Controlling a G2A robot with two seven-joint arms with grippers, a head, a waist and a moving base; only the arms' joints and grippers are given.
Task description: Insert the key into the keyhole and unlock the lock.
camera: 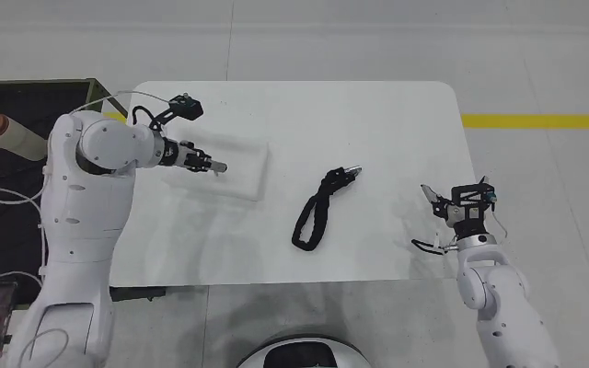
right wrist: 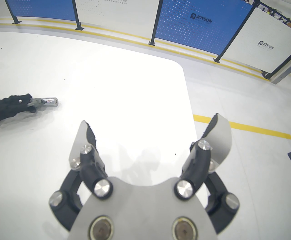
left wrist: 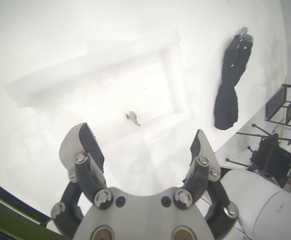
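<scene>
The key (left wrist: 133, 118) lies flat in the white tray (left wrist: 177, 75) just beyond the open left claw (left wrist: 142, 129), the nearer one; the open right claw (right wrist: 150, 119) waits right of the lock (camera: 317, 210)

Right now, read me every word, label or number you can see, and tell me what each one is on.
Blue fence panel: a brand logo and word, left unquoted.
White fence panel: the same brand mark.
Fine print beneath both marks: too small to read.
Key, lock, table: no print.
</scene>
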